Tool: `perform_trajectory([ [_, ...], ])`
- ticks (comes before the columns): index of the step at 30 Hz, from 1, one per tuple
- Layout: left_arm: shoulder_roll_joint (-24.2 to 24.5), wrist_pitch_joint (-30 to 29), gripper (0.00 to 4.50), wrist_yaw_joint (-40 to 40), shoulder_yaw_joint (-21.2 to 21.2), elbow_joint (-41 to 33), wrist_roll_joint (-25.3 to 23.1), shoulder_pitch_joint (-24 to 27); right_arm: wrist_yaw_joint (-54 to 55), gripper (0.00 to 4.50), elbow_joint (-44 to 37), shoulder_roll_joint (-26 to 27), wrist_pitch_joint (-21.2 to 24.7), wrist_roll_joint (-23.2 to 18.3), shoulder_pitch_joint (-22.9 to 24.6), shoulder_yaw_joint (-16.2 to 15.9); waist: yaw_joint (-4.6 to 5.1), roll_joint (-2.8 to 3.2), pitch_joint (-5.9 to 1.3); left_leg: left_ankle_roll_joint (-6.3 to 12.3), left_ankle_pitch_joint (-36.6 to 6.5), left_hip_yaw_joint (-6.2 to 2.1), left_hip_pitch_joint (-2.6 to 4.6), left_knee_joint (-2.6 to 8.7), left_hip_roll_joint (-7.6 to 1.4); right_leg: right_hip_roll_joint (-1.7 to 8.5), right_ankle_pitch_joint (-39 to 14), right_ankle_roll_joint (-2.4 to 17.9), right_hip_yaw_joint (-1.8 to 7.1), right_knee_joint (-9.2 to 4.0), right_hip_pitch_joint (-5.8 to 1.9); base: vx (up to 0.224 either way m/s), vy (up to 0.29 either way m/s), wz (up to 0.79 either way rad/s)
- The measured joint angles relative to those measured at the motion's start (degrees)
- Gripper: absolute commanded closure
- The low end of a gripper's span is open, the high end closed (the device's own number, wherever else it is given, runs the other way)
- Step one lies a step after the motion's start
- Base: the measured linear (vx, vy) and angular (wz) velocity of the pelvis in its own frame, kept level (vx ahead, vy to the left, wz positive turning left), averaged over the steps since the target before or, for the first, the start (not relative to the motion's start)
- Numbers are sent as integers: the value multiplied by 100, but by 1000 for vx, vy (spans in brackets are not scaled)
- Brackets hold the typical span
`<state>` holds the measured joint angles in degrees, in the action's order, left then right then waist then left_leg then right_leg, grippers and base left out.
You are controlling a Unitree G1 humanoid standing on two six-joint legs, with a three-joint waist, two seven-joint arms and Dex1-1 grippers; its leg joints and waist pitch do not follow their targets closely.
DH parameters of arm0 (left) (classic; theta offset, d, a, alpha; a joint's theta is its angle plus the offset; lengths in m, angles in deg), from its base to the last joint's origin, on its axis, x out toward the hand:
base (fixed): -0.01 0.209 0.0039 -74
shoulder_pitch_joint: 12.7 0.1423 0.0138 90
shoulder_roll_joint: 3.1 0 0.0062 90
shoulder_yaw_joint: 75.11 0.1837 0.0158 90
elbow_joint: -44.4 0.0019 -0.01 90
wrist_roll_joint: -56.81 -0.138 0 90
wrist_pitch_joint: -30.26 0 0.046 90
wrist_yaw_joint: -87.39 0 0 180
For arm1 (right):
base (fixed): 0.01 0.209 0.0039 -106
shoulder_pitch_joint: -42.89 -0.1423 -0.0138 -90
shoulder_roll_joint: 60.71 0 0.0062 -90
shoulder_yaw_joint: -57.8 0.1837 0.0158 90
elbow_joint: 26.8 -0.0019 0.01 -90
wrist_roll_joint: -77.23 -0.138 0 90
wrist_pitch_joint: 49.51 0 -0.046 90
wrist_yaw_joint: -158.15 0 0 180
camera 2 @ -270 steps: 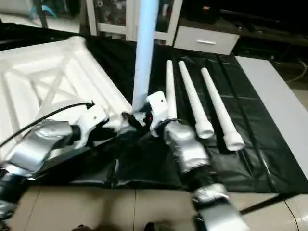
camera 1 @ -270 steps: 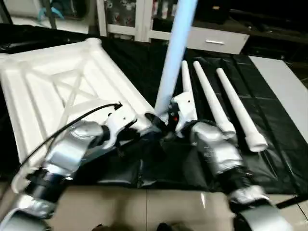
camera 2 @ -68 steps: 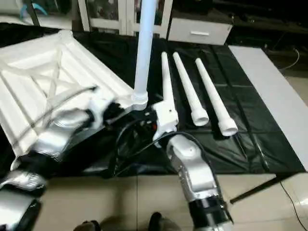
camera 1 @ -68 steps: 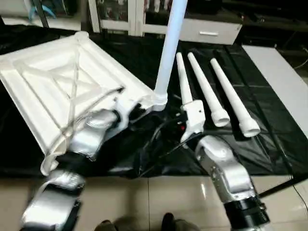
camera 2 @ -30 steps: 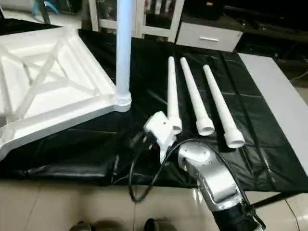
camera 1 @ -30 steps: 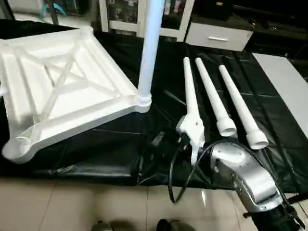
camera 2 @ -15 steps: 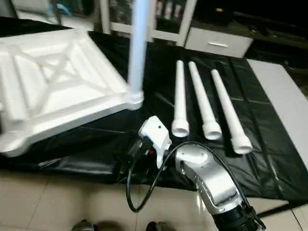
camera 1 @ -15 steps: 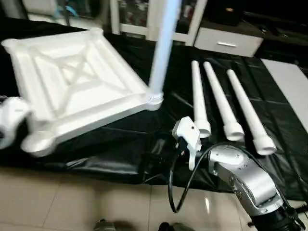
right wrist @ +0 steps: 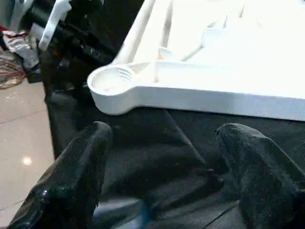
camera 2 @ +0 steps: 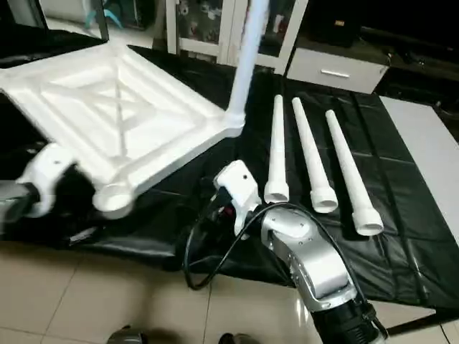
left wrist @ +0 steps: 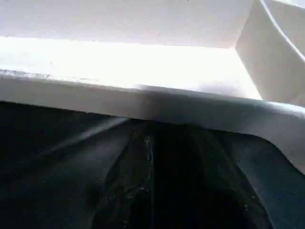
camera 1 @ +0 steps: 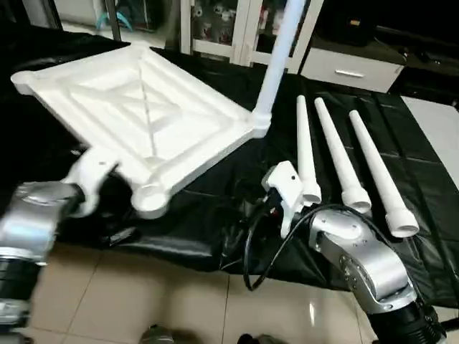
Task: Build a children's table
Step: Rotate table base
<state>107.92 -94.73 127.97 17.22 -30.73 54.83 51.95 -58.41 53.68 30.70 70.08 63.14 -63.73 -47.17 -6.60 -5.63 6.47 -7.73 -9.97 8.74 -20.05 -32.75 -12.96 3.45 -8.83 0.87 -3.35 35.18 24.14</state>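
The right gripper (right wrist: pixel 162 162) hangs released before the tabletop (camera 1: pixel 143 107), upside down on black sheeting (camera 1: pixel 215 208); one leg (camera 1: pixel 276 50) stands socketed, three legs (camera 1: pixel 337 154) lie beside it, unfitted.

Bare black sheet (right wrist: pixel 157 143) lies between the wide-apart jaws and the empty corner socket (right wrist: pixel 112 81), seemingly unobstructed.

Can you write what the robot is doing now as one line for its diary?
step: one leg standing in table top | loose legs: three on black sheet | right gripper: open, empty, facing empty corner socket
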Motion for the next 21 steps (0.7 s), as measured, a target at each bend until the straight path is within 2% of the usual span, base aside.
perform_trajectory([
  [7, -596, -134, 335, -206, 301, -269, -3, -91, 143, 64, 95, 51, -29, 21, 0, 30, -5, 2, 0, 1, 0, -5, -8, -26, -1, 2, -1, -1, 0, -3, -16, 0, 0, 0],
  [12, -873, -311, 335, -210, 535, -799, 32, -40, 236, 64, 89, 99, -29, 19, 1, 115, 45, 3, 0, 1, 0, -6, -14, -39, -3, -1, -4, -5, 2, -3, -13, 0, 0, 0],
  [15, -793, -543, 335, -197, 625, -1285, 58, 94, 486, 64, 88, 210, -47, 49, -1, 231, 89, 14, -4, 1, 1, -6, -13, -38, -6, -5, -10, -6, 2, -2, -12, 0, 0, 0],
  [17, -694, -727, 335, -189, 665, -1611, 62, 215, 907, 64, 88, 304, -76, 233, -104, 323, 135, 30, -7, 0, 1, -5, -13, -39, -4, -5, -10, -6, 6, 0, -12, 0, 0, 0],
  [19, -610, -880, 335, -157, 661, -1879, 79, 268, 1347, 64, 77, 321, 55, 490, -296, 424, 157, 32, -7, -2, 2, -5, -7, -40, -4, -6, -10, -7, 6, 6, -14, 0, 0, 0],
  [21, -527, -975, 335, -75, 638, -2107, 130, 330, 1532, 64, 85, 357, 339, 524, -446, 556, 162, 39, -11, -2, 2, -5, -2, -40, -4, -6, -10, -7, 7, 11, -15, 0, 0, 0],
])
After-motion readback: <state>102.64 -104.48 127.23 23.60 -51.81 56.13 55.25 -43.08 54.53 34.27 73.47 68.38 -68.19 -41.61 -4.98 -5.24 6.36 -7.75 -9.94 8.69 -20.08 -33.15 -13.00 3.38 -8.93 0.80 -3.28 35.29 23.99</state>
